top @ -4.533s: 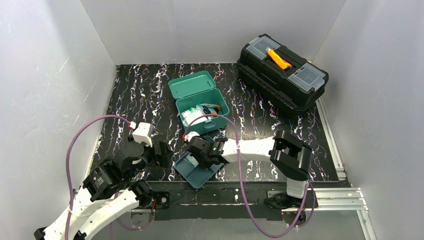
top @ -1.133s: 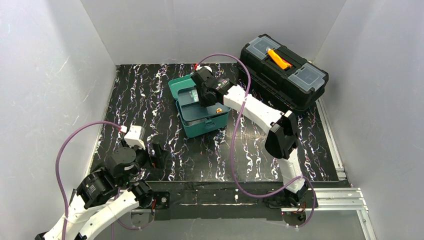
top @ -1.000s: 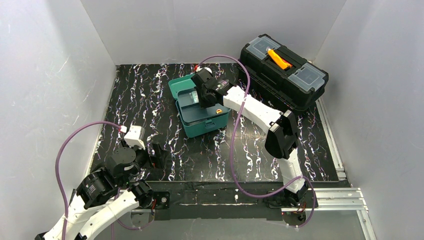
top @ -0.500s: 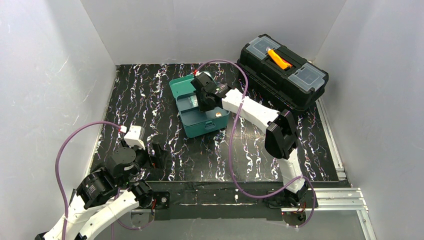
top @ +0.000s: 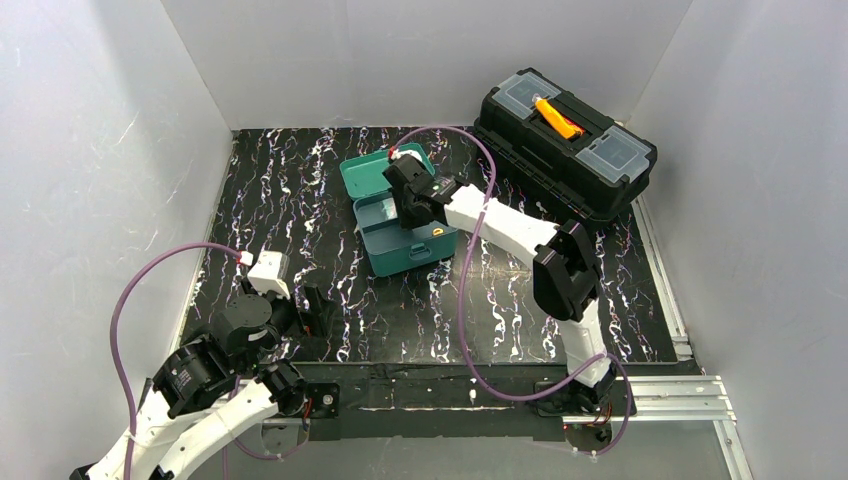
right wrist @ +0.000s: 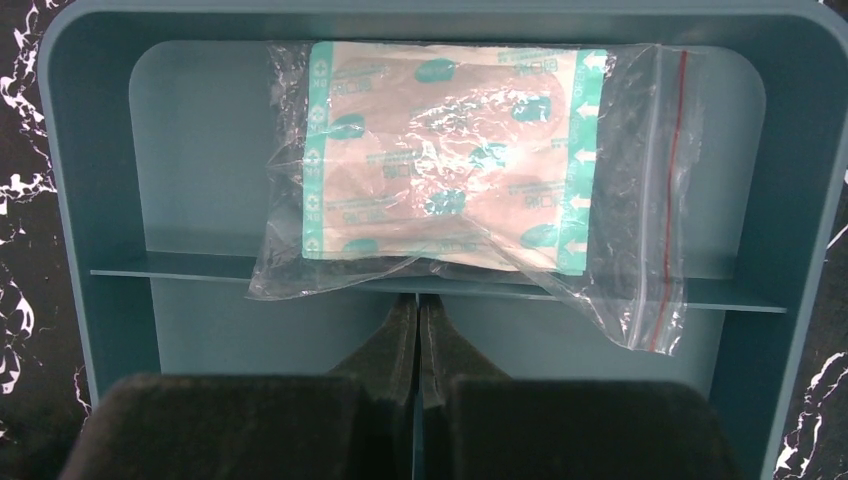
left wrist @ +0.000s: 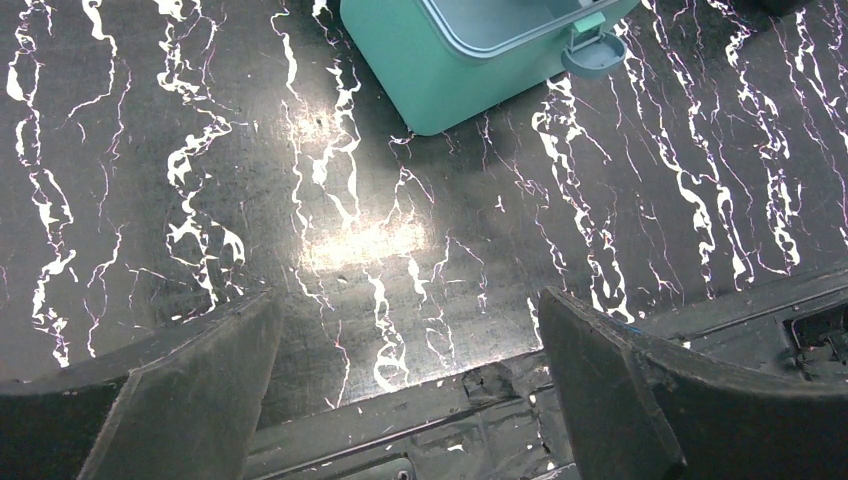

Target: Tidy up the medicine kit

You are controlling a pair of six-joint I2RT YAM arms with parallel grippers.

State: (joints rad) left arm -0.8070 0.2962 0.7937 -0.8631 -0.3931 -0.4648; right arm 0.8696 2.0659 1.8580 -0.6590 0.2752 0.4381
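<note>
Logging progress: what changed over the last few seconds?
Right gripper carried the tray from the near table into the kit, still shut on its divider. Left gripper, open, barely shifted; toolbox unmoved.

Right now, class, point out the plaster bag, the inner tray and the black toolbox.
plaster bag (right wrist: 450, 170): right wrist view, on the printed packets inside.
inner tray (right wrist: 200, 150): right wrist view, on its bare floor, left.
black toolbox (top: 572, 140): top external view, on the lid's centre.
</note>
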